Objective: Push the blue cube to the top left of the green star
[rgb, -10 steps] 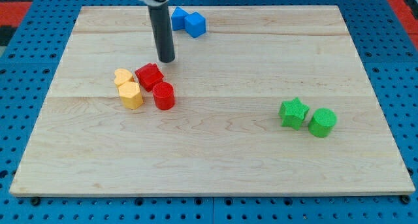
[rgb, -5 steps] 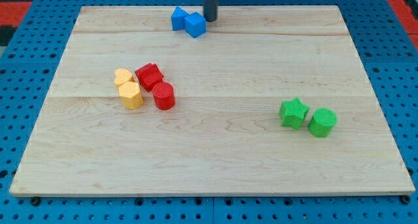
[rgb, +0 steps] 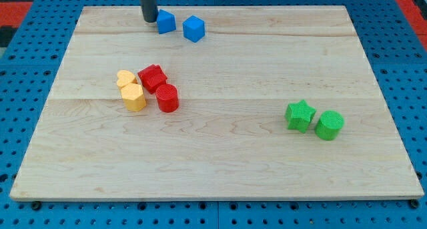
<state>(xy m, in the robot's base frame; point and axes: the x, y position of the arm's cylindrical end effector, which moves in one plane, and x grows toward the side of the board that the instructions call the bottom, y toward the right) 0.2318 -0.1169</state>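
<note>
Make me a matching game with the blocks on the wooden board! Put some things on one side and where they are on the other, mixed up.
Things:
1. my tip
2. green star-shaped block
3. red cylinder block
4. blue cube block

Places:
A. just left of the green cylinder block
B. near the view's top, right of the other blue block
C. just left of the two blue blocks
D. below the red star-shaped block, beside the yellow blocks

Pairs: 1-C, 2-A, 3-D, 4-B
</note>
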